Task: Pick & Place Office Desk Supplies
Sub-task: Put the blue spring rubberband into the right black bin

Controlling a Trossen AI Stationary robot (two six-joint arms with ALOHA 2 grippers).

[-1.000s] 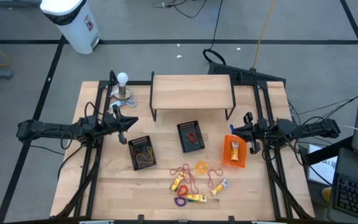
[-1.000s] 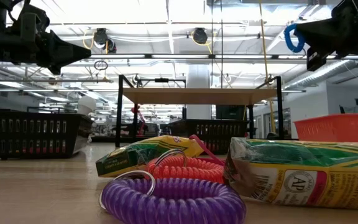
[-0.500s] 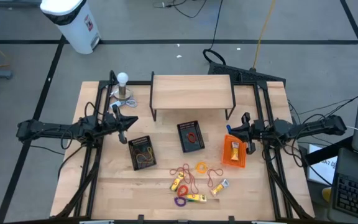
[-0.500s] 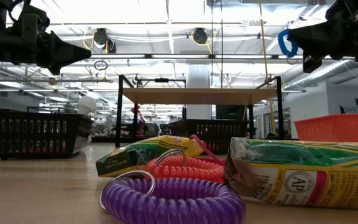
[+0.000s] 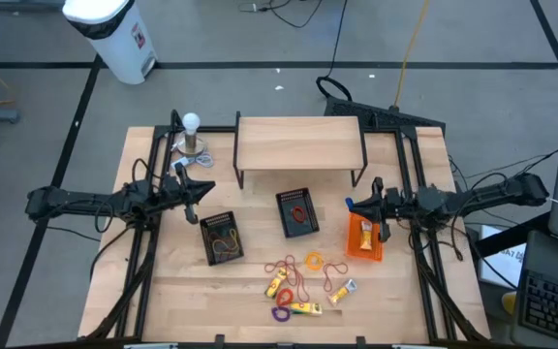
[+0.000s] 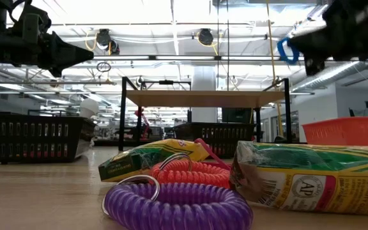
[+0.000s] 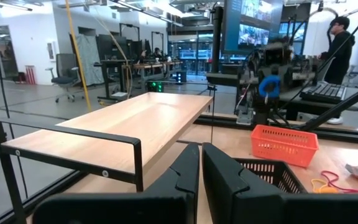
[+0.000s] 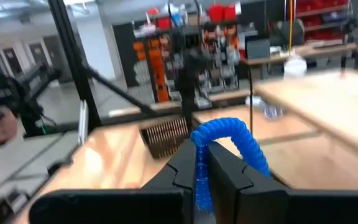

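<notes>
Hanging pinched in the right gripper [image 5: 364, 204], fingers clamped on it, blue loop [image 5: 356, 204] above the far left corner of the orange basket [image 5: 364, 239], black basket [image 5: 297, 211] just to the left. Left gripper [image 5: 206, 189] waiting, fingers together, far-left over the worktop [image 5: 260, 320].

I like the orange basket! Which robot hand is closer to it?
The right. The right gripper, shut on a blue coil, hangs high above the orange basket's far end. The left gripper waits far across the table.
</notes>
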